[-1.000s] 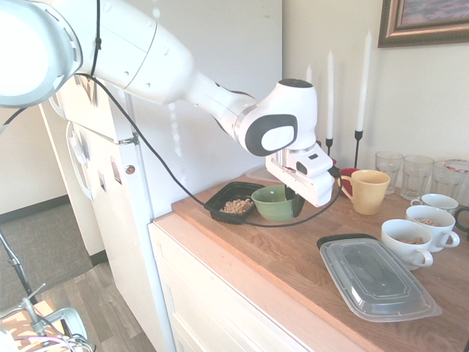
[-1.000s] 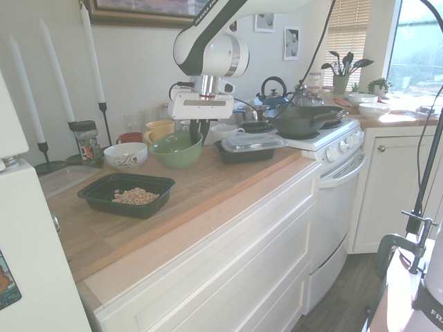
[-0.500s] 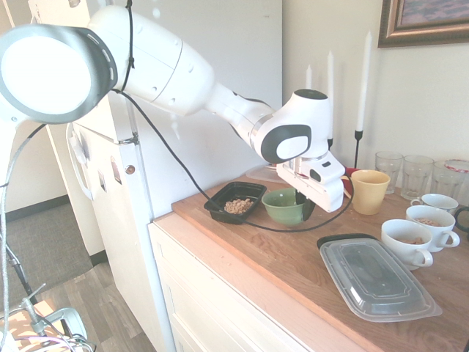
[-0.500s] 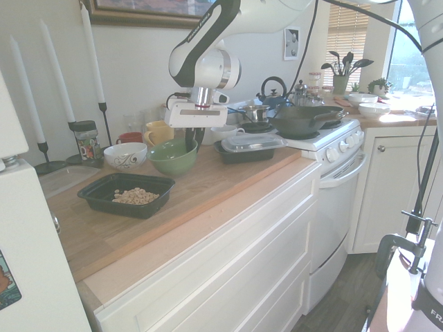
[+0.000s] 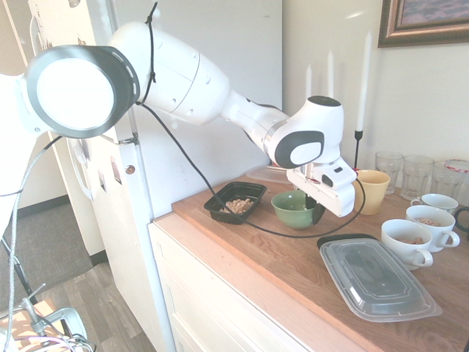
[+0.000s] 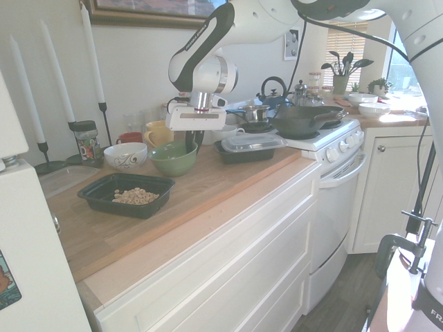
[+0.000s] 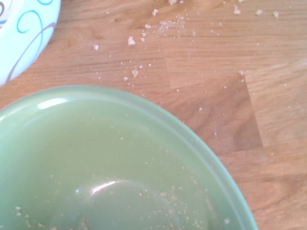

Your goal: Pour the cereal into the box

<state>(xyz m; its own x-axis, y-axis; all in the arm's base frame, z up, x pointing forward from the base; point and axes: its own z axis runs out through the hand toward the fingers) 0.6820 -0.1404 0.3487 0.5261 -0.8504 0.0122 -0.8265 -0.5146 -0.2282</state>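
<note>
The box [image 5: 236, 200] is a shallow black tray on the wooden counter, and a small heap of tan cereal [image 5: 236, 206] lies inside it. The second exterior view shows the box [image 6: 93, 194] and the cereal [image 6: 135, 196] too. Beside it, toward the mugs, a green bowl [image 5: 295, 209] sits upright and low on the counter. My gripper [image 5: 314, 210] is shut on the bowl's rim on the side away from the box. In the wrist view the green bowl [image 7: 110, 172] holds only fine crumbs.
A white swirl-patterned bowl [image 6: 125, 155] stands just behind the green one. A yellow mug [image 5: 370, 191], several white cups [image 5: 407, 242] and glasses [image 5: 416, 174] line the back. A black container with a clear lid [image 5: 377, 280] sits at the front. Candles [image 6: 93, 59] stand by the wall.
My gripper carried the green bowl away from the box toward the yellow mug and lowered it onto the counter. The cereal in the box has not moved.
</note>
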